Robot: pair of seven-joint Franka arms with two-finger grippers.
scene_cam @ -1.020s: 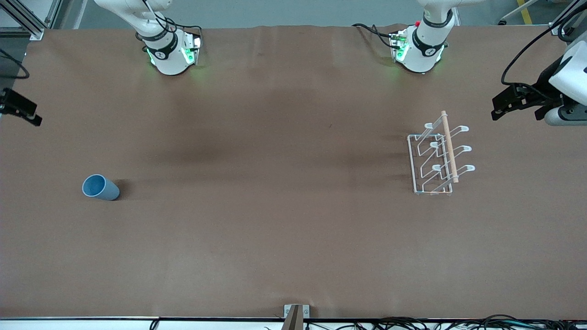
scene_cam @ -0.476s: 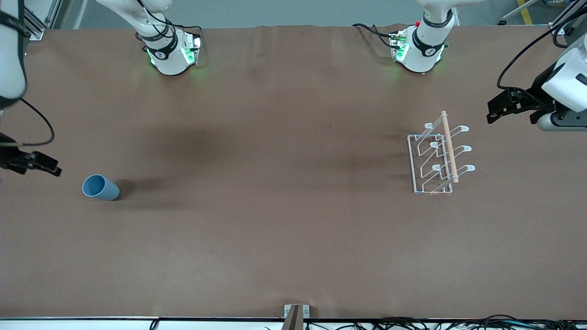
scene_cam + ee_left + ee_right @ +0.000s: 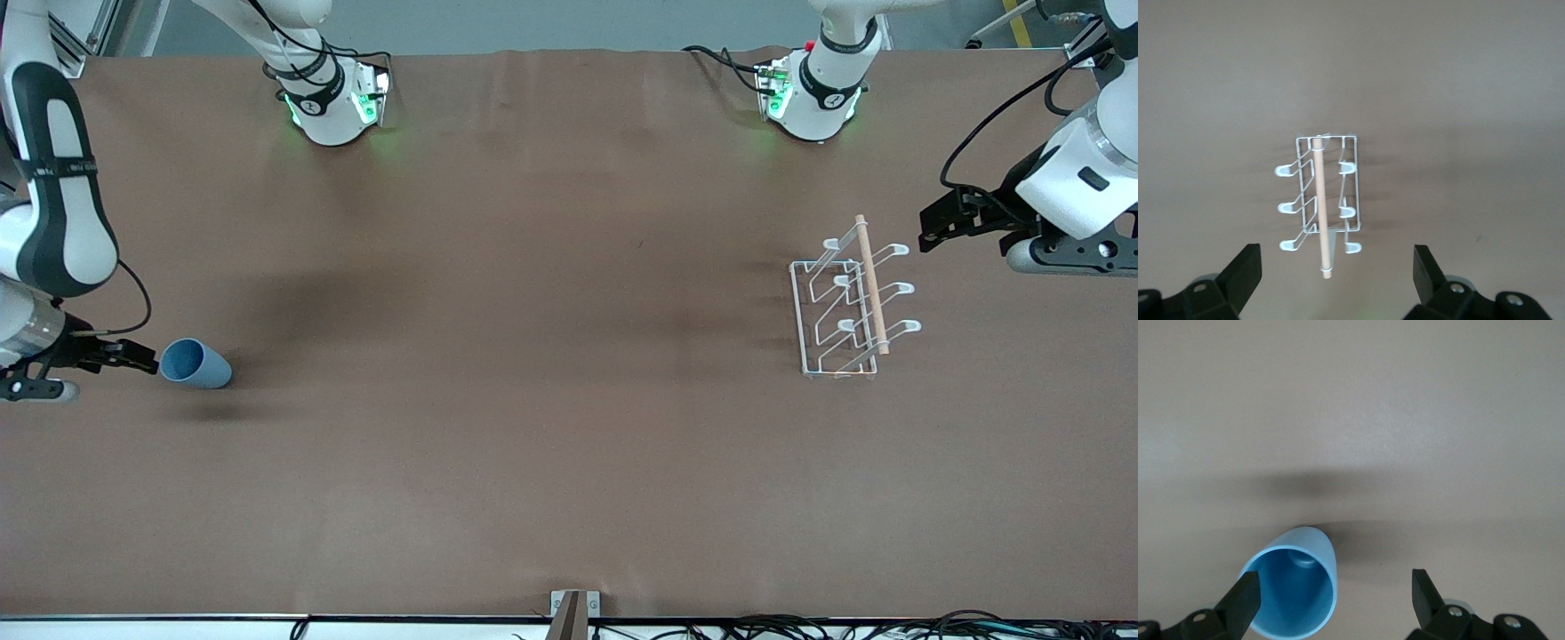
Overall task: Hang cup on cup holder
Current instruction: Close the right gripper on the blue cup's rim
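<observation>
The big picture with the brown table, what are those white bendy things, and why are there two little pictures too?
Those white bendy things are two robot arms. The big picture comes from a camera high up, looking across the brown table at them. Each arm ends in a gripper, like a hand with two fingers, and each small picture comes from a camera on one arm's wrist.

Two things are on the table. The cup is light blue and stands upright at the right arm's end. The cup holder is a white wire rack with a wooden rod on top, at the left arm's end.

The right gripper is open right beside the cup's mouth. Its wrist camera looks into the cup. The left gripper is open too, near the cup holder. Nothing is held yet.
</observation>
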